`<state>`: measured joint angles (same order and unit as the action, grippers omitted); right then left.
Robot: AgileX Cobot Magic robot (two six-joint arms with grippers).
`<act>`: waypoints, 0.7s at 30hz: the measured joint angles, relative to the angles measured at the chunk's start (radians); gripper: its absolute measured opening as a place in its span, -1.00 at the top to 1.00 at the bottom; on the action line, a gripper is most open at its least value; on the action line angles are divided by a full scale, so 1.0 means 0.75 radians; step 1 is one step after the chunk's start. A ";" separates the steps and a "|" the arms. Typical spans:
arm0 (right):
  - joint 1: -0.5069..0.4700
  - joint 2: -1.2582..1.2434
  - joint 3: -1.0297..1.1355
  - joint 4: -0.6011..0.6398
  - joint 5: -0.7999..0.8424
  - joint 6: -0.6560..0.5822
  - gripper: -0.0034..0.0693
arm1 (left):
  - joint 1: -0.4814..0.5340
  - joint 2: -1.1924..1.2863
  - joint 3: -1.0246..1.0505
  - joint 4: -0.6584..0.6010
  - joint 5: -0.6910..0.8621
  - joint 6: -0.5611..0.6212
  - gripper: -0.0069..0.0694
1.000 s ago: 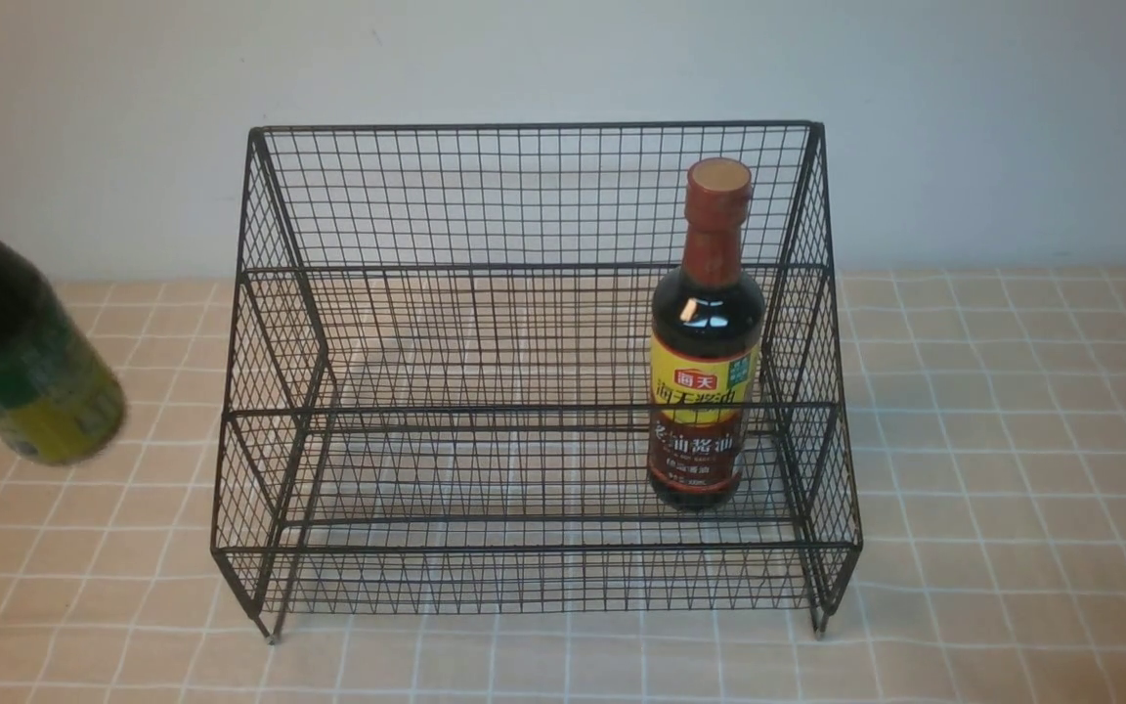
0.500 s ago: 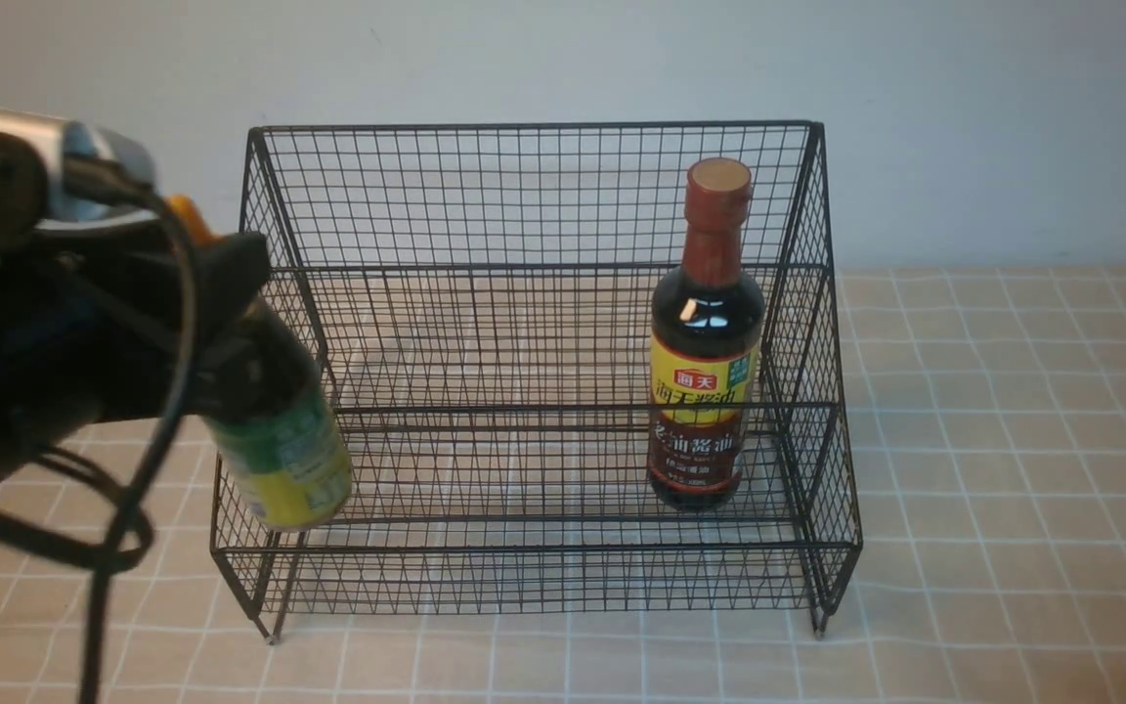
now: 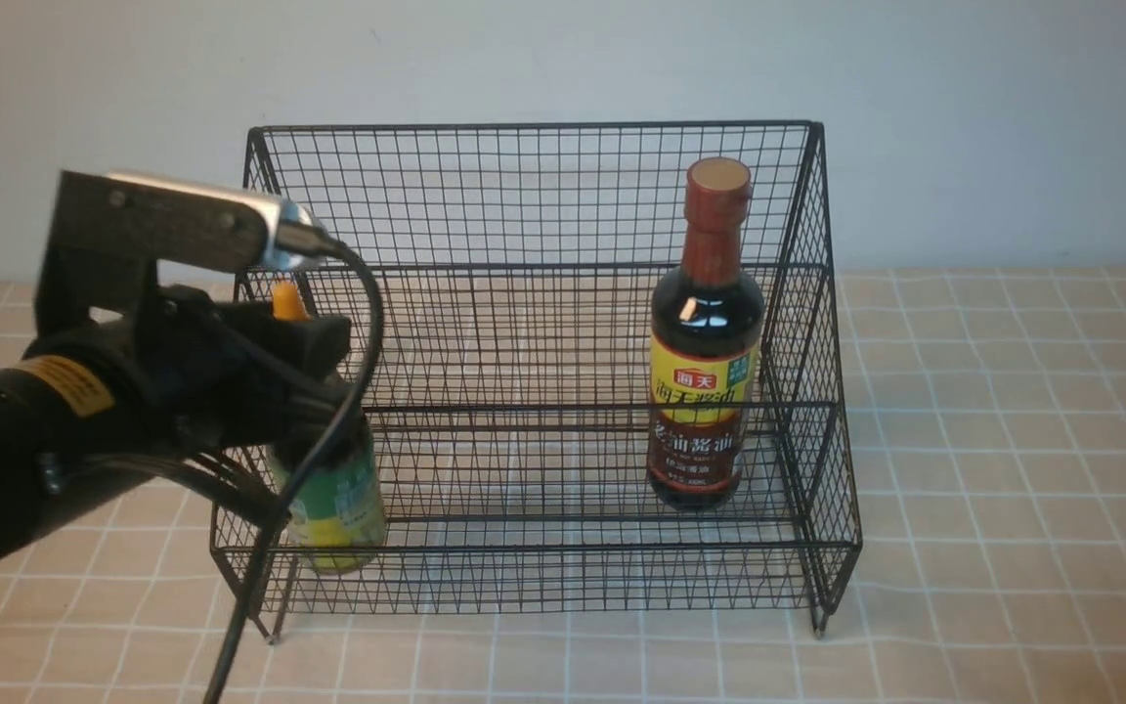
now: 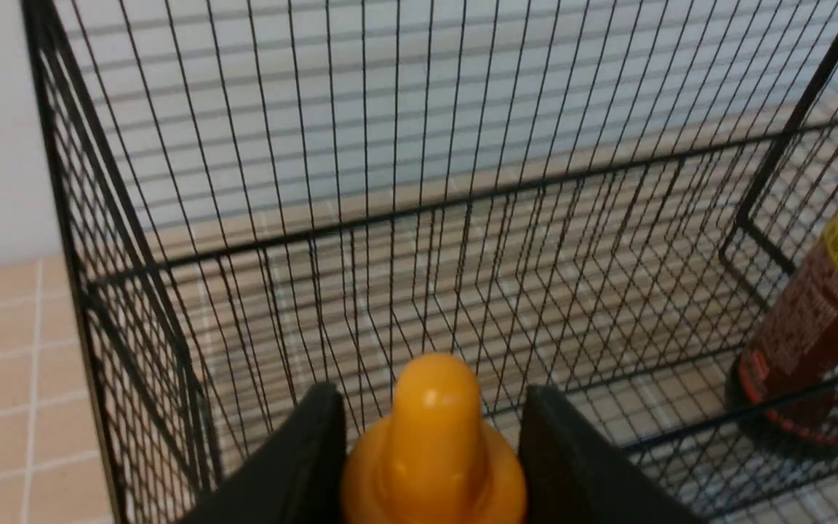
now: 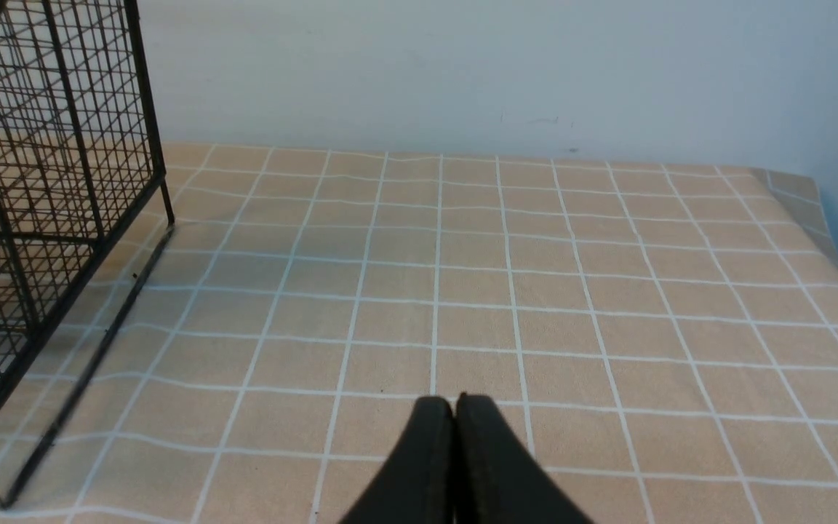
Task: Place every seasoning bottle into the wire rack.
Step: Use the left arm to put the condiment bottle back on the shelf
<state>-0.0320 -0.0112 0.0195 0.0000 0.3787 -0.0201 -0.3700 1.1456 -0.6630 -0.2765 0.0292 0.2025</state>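
Note:
The black wire rack (image 3: 534,196) stands mid-table. A tall dark seasoning bottle (image 3: 706,391) with a brown-red cap and yellow-and-red label stands upright in its lower tier at the right; its base also shows in the left wrist view (image 4: 819,342). My left gripper (image 3: 314,376) is shut on the short squat bottle (image 3: 336,508), which hangs upright inside the rack's left end, low over the lower tier; whether its base touches the wire I cannot tell. Its orange cap (image 4: 433,444) sits between my black fingers (image 4: 302,466). My right gripper (image 5: 454,402) is shut and empty over the cloth, right of the rack.
A beige checked cloth (image 3: 1013,489) covers the table, and a pale wall stands close behind the rack. The rack's right side (image 5: 62,182) shows in the right wrist view. The table's right edge (image 5: 826,233) lies beyond my right gripper.
My left arm has swung in from the left with the squat bottle, brought it over the rack's front rail, turned it upright and lowered it. The tall bottle has not moved.

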 joint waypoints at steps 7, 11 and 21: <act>0.000 0.000 0.000 0.000 0.000 0.000 0.95 | 0.000 0.016 0.000 -0.001 0.153 0.000 0.09; 0.000 0.000 0.000 0.000 0.000 0.000 0.95 | -0.001 0.015 -0.003 -0.001 0.172 0.000 -0.04; 0.000 0.000 0.000 0.000 0.000 0.000 0.95 | -0.002 -0.057 -0.012 -0.001 0.256 0.000 -0.27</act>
<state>-0.0320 -0.0112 0.0195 0.0000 0.3787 -0.0201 -0.3711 1.1032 -0.6723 -0.2775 0.2216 0.2025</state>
